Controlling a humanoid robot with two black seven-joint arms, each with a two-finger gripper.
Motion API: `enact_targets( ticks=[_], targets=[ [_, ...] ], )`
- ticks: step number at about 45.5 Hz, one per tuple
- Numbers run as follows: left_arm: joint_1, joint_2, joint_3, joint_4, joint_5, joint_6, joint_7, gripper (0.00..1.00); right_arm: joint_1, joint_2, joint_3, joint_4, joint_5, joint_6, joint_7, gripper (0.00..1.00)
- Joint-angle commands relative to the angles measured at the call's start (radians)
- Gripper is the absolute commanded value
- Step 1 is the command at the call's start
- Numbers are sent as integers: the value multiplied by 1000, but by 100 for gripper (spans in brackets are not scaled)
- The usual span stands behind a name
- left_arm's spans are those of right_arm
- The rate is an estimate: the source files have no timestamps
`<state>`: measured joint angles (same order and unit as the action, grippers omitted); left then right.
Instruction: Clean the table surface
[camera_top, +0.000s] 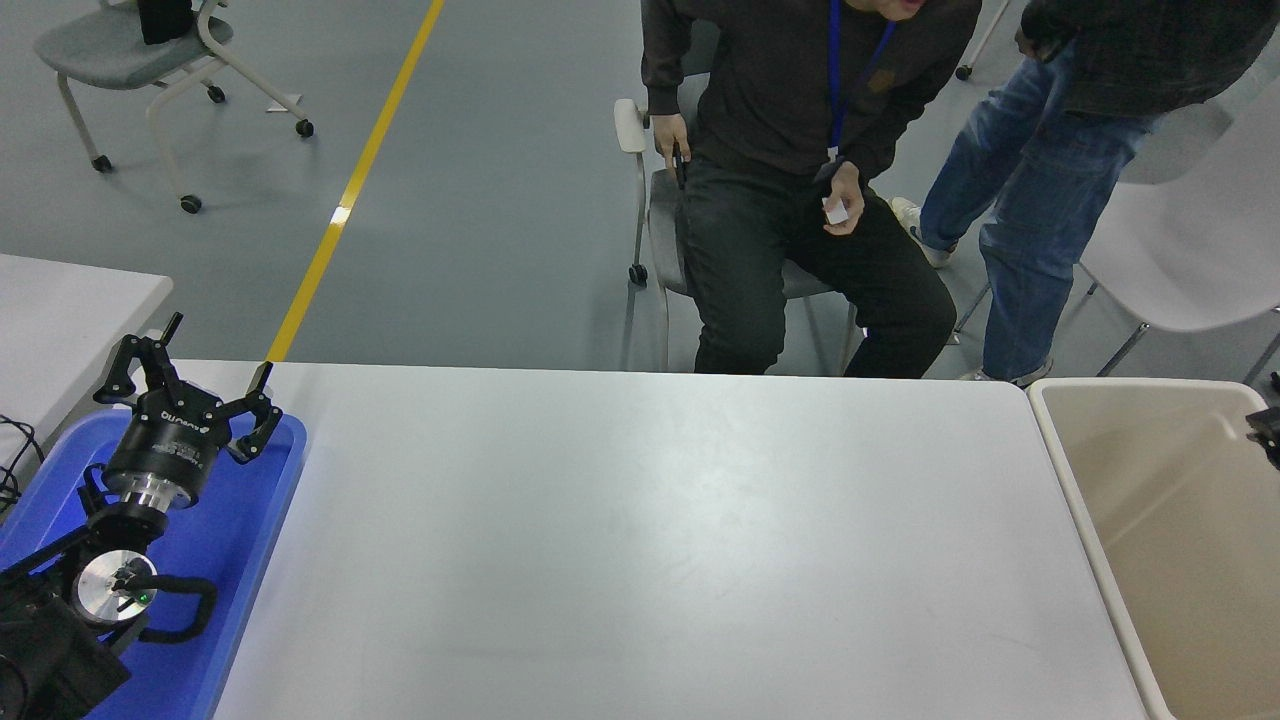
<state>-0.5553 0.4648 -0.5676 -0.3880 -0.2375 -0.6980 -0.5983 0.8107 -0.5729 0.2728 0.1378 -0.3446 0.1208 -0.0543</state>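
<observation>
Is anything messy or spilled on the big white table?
No, nothing stands out. The table surface shows no spill or clutter. The left gripper hangs over the blue tray, and the right gripper is barely in view over the beige bin.

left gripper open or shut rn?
Open. The left gripper hangs over the blue tray with its fingers spread wide apart and nothing between them.
</observation>
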Motion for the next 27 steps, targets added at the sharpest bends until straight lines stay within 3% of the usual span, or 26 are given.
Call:
enact_targets(
  ticks=[1,17,27],
  targets=[
    [0,0,0,0,0,0,0,100,-24,-68,364,120,7,5,4,98],
    [0,0,0,0,0,0,0,100,-197,-104,756,492,62,-3,5,98],
    [0,0,0,0,1,0,0,100,-343,2,957,706,62,-24,7,99]
  ],
)
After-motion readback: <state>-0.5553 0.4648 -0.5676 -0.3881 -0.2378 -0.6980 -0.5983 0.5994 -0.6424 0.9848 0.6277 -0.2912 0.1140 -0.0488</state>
